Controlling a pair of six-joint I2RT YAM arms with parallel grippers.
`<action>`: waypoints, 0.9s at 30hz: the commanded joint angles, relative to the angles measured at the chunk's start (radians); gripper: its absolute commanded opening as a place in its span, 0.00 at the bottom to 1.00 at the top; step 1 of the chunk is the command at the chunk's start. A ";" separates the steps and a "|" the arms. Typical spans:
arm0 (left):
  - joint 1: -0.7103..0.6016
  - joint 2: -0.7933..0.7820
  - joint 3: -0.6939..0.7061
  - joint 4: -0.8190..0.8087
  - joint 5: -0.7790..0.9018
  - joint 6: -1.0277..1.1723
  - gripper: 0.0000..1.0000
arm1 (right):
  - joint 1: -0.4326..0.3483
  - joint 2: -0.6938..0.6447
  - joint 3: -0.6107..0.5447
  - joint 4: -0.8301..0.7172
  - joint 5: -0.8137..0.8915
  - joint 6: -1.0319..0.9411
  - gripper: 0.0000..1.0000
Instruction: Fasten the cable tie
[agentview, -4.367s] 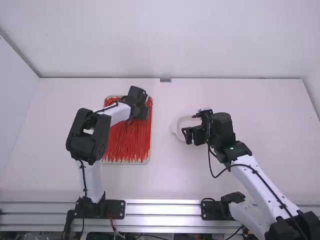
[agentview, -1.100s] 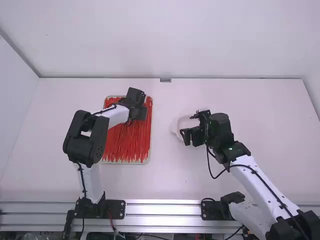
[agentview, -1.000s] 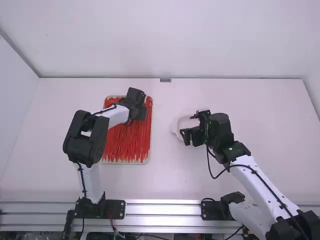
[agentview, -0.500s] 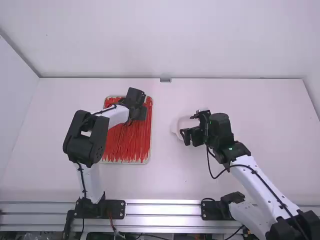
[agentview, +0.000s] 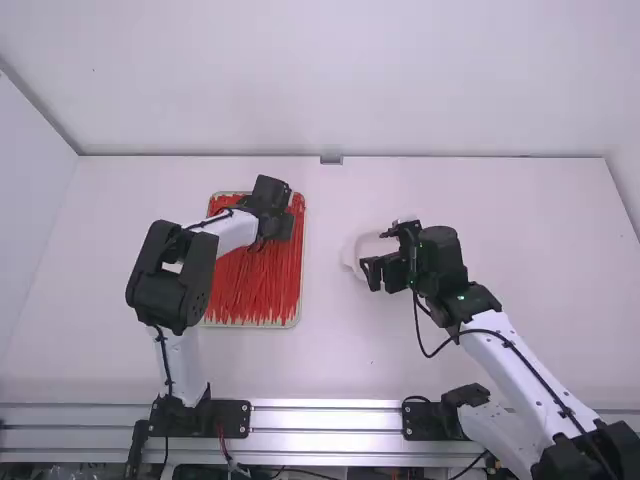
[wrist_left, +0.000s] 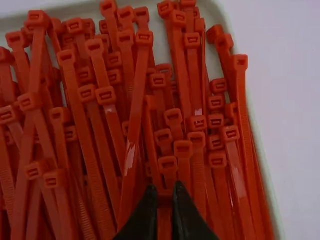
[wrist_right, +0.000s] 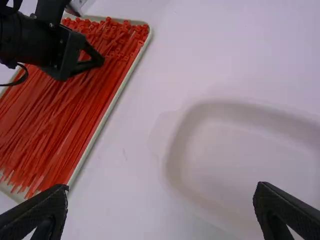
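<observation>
A flat tray (agentview: 250, 323) left of the middle holds a pile of several red cable ties (agentview: 255, 280). My left gripper (agentview: 272, 222) is down at the pile's far end. In the left wrist view its fingers (wrist_left: 163, 189) are pinched together on one red tie (wrist_left: 165, 165) among the tie heads. The right wrist view shows that gripper (wrist_right: 92, 60) tapering to a point on the ties (wrist_right: 55, 125). My right gripper (agentview: 385, 258) hovers over a white dish (agentview: 352, 255) right of the tray. Its fingers (wrist_right: 160, 189) are spread wide with nothing between them.
The white dish (wrist_right: 240, 150) is shallow and empty, a short way from the tray's rim (wrist_right: 107, 120). Bare white table lies on both sides and toward the back wall. A small grey fitting (agentview: 331, 158) sits at the table's far edge.
Over four seconds the left arm's elbow shifted slightly left, with its gripper staying on the ties. In the last second nothing has visibly moved.
</observation>
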 joint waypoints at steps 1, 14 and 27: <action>0.008 -0.049 0.052 -0.034 -0.007 -0.003 0.02 | 0.003 0.008 0.031 -0.003 0.001 0.002 0.99; 0.007 -0.148 0.262 -0.220 -0.007 0.004 0.02 | 0.003 0.008 0.031 -0.003 0.000 0.002 0.99; 0.006 -0.440 0.301 -0.270 -0.008 0.005 0.02 | 0.003 0.008 0.030 0.005 0.001 0.002 0.99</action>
